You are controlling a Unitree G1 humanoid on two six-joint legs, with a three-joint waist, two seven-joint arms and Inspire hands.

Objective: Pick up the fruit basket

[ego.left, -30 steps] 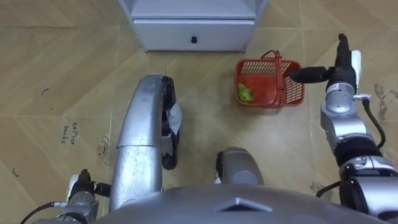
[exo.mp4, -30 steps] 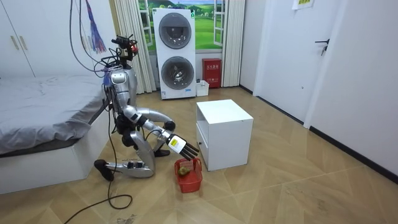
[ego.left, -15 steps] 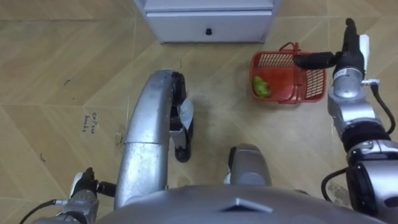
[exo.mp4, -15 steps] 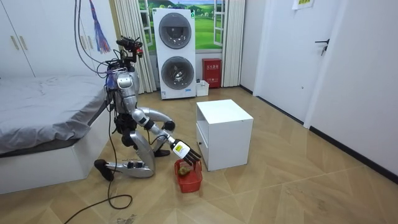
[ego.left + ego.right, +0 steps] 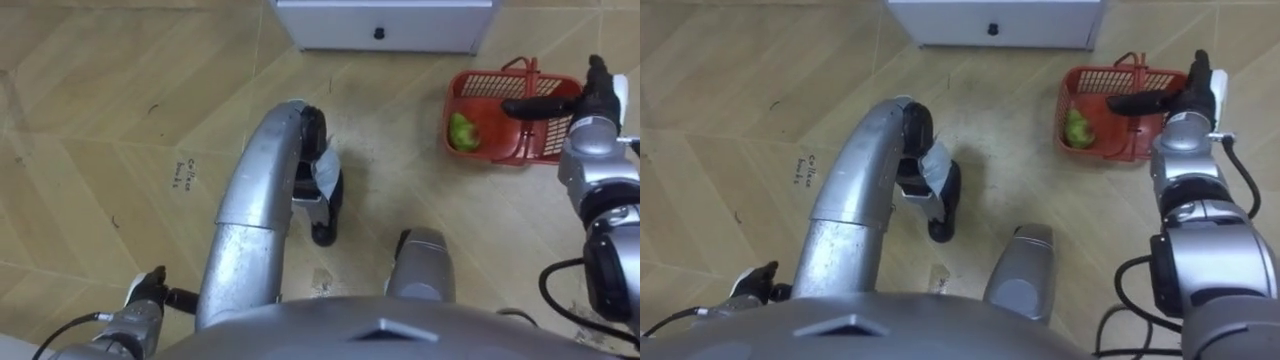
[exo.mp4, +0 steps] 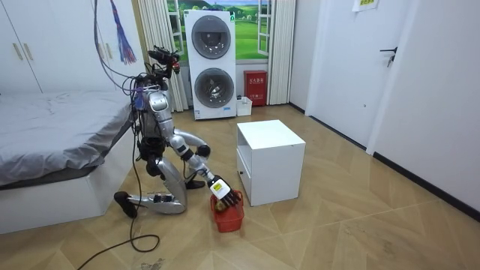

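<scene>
**Item: fruit basket (image 5: pixel 487 78).** Red mesh, with a hoop handle (image 5: pixel 522 68). It stands on the wood floor (image 5: pixel 120 120), just in front of a white cabinet (image 5: pixel 385 20) and to its right-hand corner. It is not lifted; in the room view its base rests flat on the floor.

**Contents:** one green fruit (image 5: pixel 461 131), lying at the basket's left end.

**Right hand (image 5: pixel 580 102):** reached out over the basket's right end, near the handle. The thumb points across the basket and the fingers (image 5: pixel 598 70) are straight, so the hand is spread and grips nothing. Whether it touches the rim cannot be told.

**Left hand (image 5: pixel 140 300):** low at the robot's left side, well apart from the basket. It is open.

**Robot:** kneeling on the floor between a bed (image 6: pixel 52 142) and the cabinet, right arm stretched down to the basket.

**Progress:** early.
- Done: the reach, by the look of it.
- Left: close the hand round the handle, then raise the basket level enough that the fruit stays in.
</scene>
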